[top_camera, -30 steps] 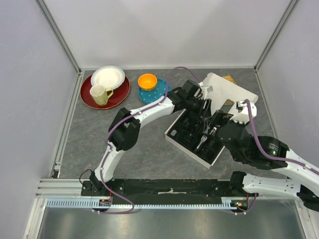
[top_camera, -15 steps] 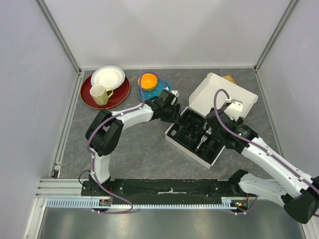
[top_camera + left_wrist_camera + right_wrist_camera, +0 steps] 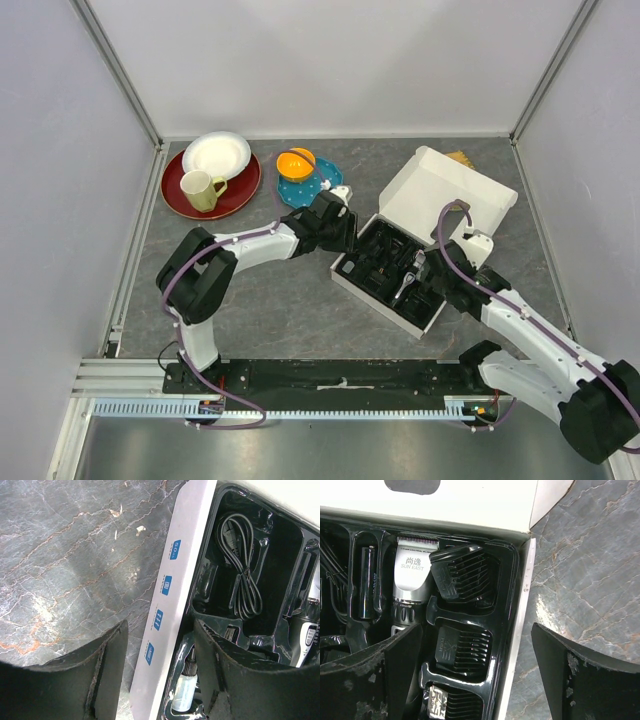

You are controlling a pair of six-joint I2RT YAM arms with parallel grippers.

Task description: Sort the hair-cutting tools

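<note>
Grey marble bench [image 3: 260, 300] holds the box [image 3: 450, 190] toward its right edge; clipper [image 3: 411, 575], combs [image 3: 465, 577] and cord [image 3: 245, 580] lie nested inside, so I hover left end effector [image 3: 159, 630] and right end effector [image 3: 475, 630] apart, empty, over its rims.

Right of the table's [image 3: 260, 310] centre sits the box [image 3: 445, 190]; inside, the clipper [image 3: 410, 580] lies between cylinder [image 3: 366, 582] and comb attachments [image 3: 465, 577], the cord [image 3: 245, 575] in a separate compartment. A mug [image 3: 200, 188] stands on a plate [image 3: 240, 195] near the far left corner.

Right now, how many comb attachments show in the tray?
3 comb attachments in the right wrist view, beside the clipper: top, middle, bottom (cropped). Others may be hidden.
</note>
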